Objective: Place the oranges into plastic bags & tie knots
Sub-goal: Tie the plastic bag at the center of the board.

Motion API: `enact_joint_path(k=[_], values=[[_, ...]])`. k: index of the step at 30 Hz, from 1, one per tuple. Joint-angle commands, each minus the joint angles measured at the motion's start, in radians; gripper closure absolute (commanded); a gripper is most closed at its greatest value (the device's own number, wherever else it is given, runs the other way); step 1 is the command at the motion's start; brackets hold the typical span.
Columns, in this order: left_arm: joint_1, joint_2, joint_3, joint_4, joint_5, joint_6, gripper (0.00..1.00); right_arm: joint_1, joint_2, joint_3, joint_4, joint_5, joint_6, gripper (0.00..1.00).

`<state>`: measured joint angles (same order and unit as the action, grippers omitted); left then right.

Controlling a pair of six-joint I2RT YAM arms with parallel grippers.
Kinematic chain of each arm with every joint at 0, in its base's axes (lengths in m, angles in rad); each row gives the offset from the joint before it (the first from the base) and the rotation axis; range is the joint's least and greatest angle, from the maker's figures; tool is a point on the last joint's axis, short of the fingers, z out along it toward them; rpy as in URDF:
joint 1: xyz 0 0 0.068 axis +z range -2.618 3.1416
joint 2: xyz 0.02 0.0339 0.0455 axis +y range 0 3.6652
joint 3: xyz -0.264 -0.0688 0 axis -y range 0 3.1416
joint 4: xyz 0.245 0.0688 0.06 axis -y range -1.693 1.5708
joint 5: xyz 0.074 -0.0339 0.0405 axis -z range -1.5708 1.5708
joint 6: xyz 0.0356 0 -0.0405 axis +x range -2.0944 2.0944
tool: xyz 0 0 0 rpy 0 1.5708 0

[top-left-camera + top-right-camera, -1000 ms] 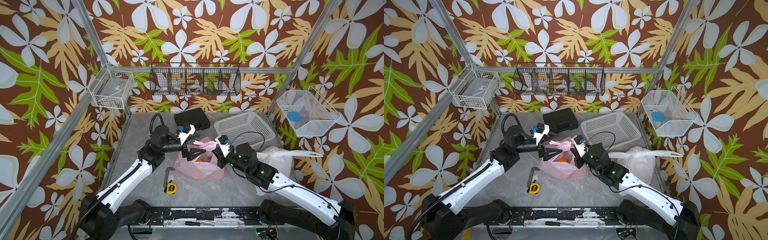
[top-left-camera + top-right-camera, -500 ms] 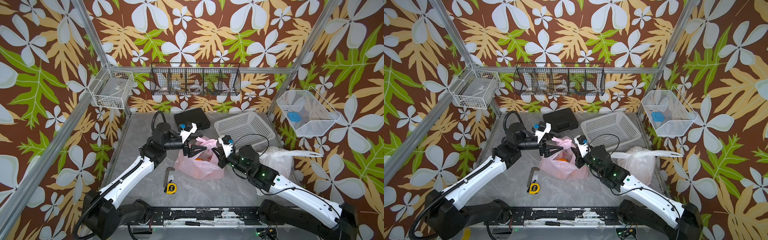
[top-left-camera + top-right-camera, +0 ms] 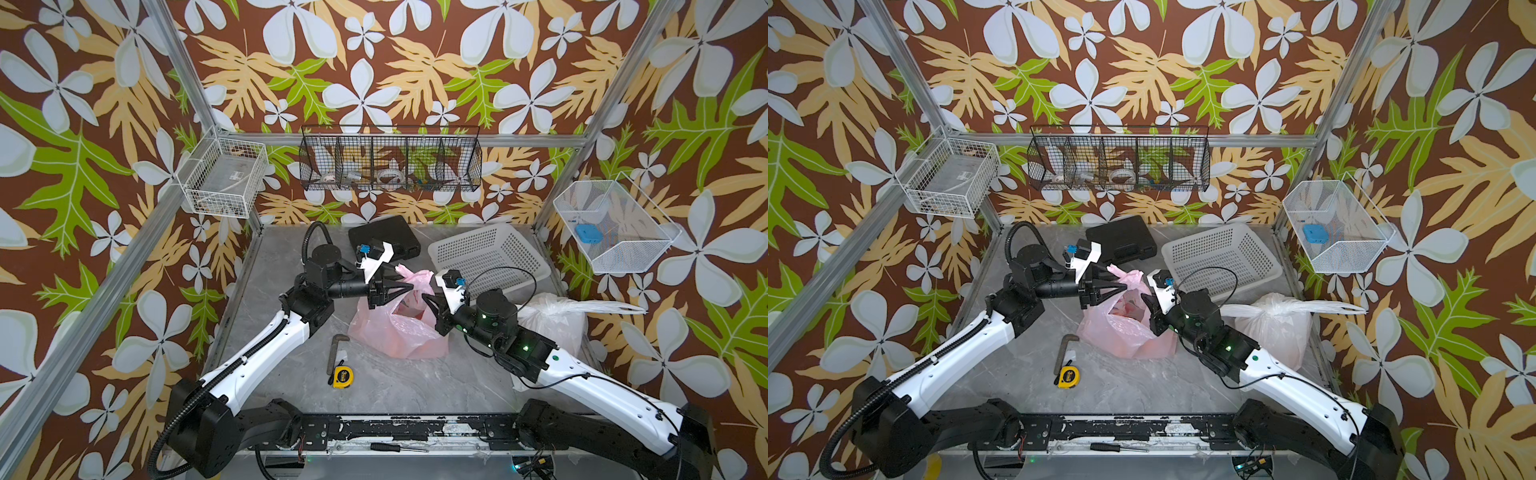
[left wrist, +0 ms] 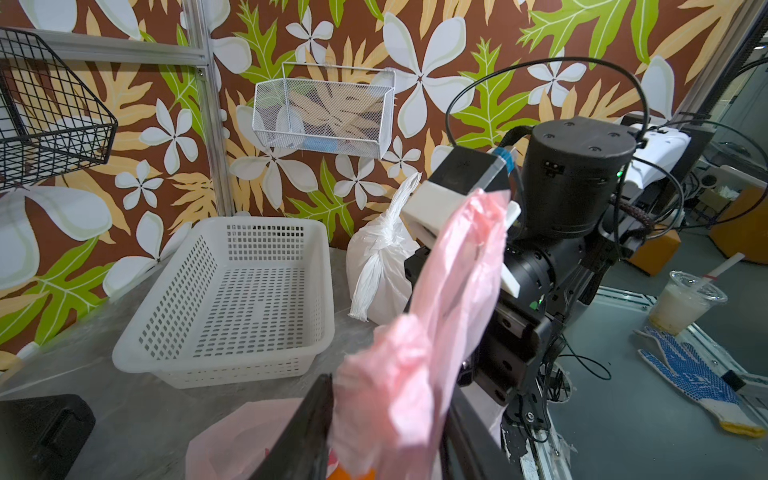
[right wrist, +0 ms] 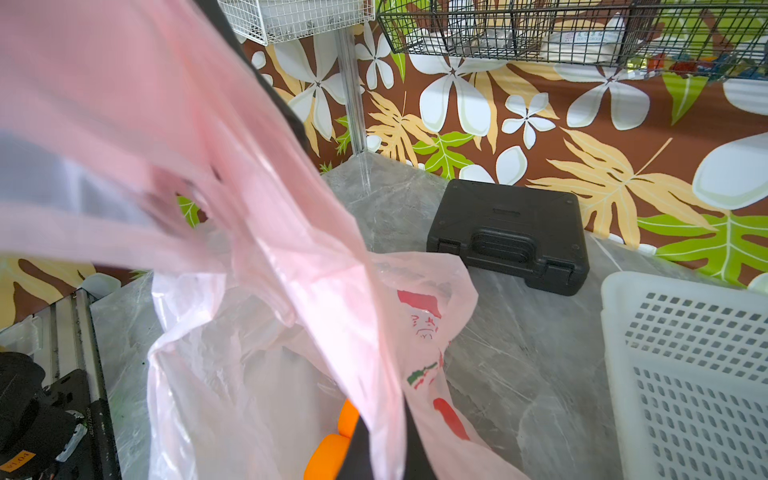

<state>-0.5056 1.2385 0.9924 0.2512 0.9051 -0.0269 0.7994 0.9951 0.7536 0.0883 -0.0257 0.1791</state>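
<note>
Reaching farther over the pink bag [image 3: 395, 336] than a second ago, the left tool [image 3: 401, 286] has drawn its jaws in from wide apart. They are now closing around one handle strip, with bunched pink film filling the gap in the left wrist view. The right tool [image 3: 428, 300] is clamped on the other strip, which runs taut up from the bag's mouth.

The white bag [image 3: 552, 322] sits finished at the counter's [image 3: 395, 386] right edge. Its knot [image 4: 384, 246] is cinched and the loose ends stick out sideways. Its cloudy film hides the contents, so I cannot confirm the fruit inside.

The pink bag stands mid-counter with its mouth open. Oranges [image 5: 343, 436] show at its bottom, at least two. None lie loose, and the perforated basket [image 3: 486, 257] is empty, so loading looks done. I judge that only crossing and tying these two strips remains.

The pink film is thin, crinkly and translucent, printed in red and green, and it slumps wherever nothing holds it up. The oranges are round and smooth. The basket is rigid white plastic, and the counter is grey and marbled.
</note>
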Motion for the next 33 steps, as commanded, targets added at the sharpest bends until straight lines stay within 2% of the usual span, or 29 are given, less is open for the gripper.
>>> enact_joint_path(k=[1,3,4,5,6,8,10,12,15,23,28,33], values=[[-0.005,-0.002,-0.004,0.052,0.024,-0.013,0.68,0.000,0.001,0.006,0.015,0.006,-0.003,1.00],[-0.006,-0.003,-0.007,0.053,0.017,-0.013,0.70,0.001,0.000,0.006,0.015,0.006,-0.003,1.00],[-0.005,-0.006,-0.008,0.052,0.011,-0.013,0.63,0.000,0.001,0.004,0.016,0.003,-0.003,1.00],[-0.005,-0.007,-0.009,0.051,0.002,-0.014,0.50,0.000,0.001,0.004,0.019,-0.001,-0.004,1.00],[-0.005,-0.008,-0.010,0.051,-0.013,-0.016,0.42,0.000,-0.001,0.003,0.016,-0.002,-0.005,1.00],[-0.005,-0.007,-0.007,0.047,-0.034,-0.018,0.20,0.000,-0.003,0.003,0.017,-0.004,-0.004,1.00],[-0.005,-0.006,-0.002,0.040,-0.056,-0.016,0.11,0.001,-0.004,0.003,0.018,-0.007,-0.005,1.00],[-0.005,-0.003,0.001,0.036,-0.058,-0.016,0.10,0.001,-0.003,0.003,0.021,-0.010,-0.005,1.00],[-0.005,0.001,0.005,0.039,-0.050,-0.022,0.10,0.001,-0.003,0.003,0.020,-0.012,-0.005,1.00],[-0.005,0.010,-0.001,0.081,-0.012,-0.059,0.39,0.001,0.004,0.009,0.017,-0.011,-0.003,1.00],[-0.005,0.009,-0.006,0.105,0.000,-0.078,0.43,0.001,0.011,0.011,0.017,-0.014,-0.003,1.00],[-0.005,0.018,-0.006,0.114,0.003,-0.092,0.53,0.001,0.015,0.014,0.022,-0.024,-0.003,1.00]])
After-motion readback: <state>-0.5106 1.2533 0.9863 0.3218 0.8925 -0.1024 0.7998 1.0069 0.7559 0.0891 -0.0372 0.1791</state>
